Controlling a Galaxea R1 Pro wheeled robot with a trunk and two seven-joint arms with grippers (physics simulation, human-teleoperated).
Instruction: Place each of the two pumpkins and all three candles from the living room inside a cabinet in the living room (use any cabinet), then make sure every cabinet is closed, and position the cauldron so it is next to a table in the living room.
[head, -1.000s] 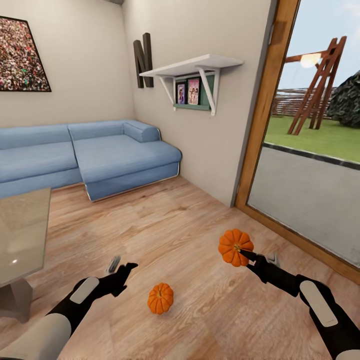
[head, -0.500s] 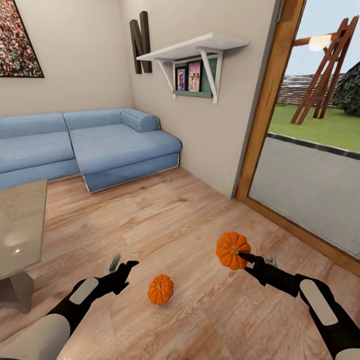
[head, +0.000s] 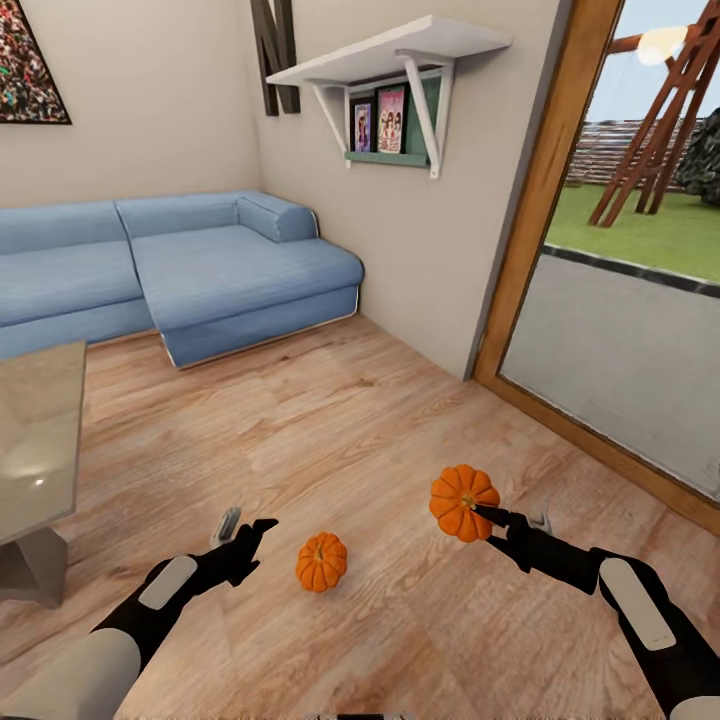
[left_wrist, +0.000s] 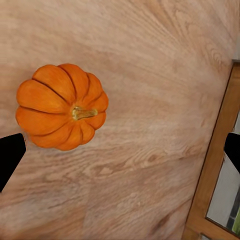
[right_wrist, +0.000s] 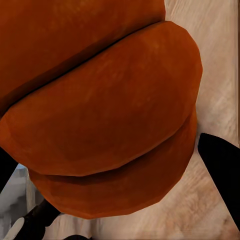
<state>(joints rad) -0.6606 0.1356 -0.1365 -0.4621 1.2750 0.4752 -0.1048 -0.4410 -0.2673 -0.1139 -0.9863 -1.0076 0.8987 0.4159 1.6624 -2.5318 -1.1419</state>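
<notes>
1. While clamped on one pumpkin (head: 463, 502), right hand (head: 492, 520) holds it clear above the wooden floor (head: 380, 420), near the glass door's wood frame (head: 545, 200).
2. Left hand (head: 243, 531): fingers spread apart, nothing between them, hovering low over the floor.
3. Just beside it, between both arms, second pumpkin (head: 321, 562) resting on the planks, stem up.
4. Farther out: glass-topped surface (head: 35, 440) at left edge, blue sofa (head: 190, 270) by the wall, white shelf (head: 390, 55) above.

Room before me: living room corner, daylight.
Wood plank floor (head: 330, 420); blue corner sofa (head: 200, 270); beige walls; white wall shelf (head: 390, 50); wood-framed glass door (head: 620, 350).
</notes>
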